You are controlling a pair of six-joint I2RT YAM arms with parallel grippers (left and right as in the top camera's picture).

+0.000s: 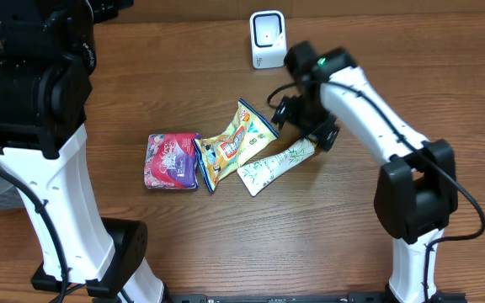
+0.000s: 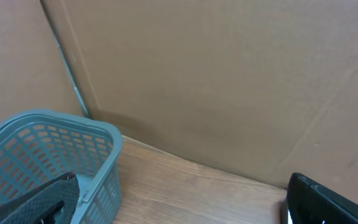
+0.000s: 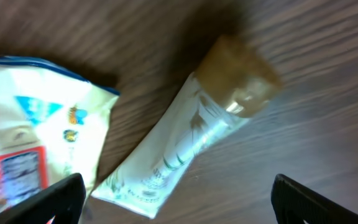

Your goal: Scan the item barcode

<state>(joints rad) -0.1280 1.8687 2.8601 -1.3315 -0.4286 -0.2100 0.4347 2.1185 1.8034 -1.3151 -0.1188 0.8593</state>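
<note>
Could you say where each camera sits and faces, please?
Overhead: above, looking down at the brown wooden table; white left arm and right arm show.
Left wrist: faces a cardboard wall and teal plastic basket; left gripper's fingertips show.
Right wrist: looks down at a white tan-capped tube; right gripper's fingertips show.
Overhead and right wrist share that tube.

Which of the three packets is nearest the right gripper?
The white tube, rightmost of three; the right gripper hovers over it, not the yellow bag or pink pouch.
</note>
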